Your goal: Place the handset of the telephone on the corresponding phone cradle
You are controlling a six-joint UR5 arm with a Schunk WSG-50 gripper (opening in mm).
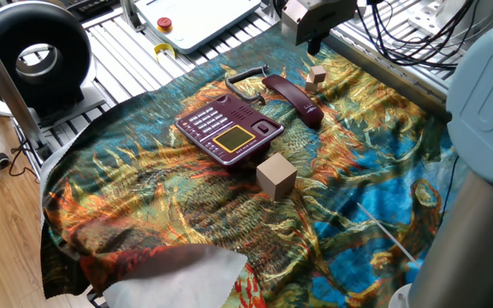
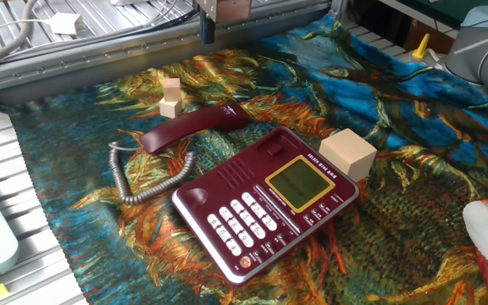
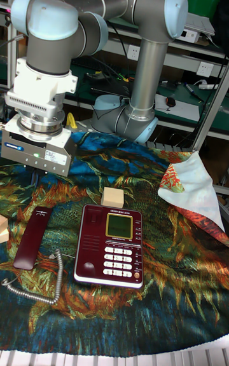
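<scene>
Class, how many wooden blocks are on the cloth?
3: a large block beside the phone's display, and two small stacked blocks beyond the handset.

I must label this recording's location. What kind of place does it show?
Most likely a robotics lab or workshop. An industrial arm stands among metal shelving with wall sockets, aluminium framing edges the table, and a red emergency-stop button lies beside the patterned cloth.
</scene>
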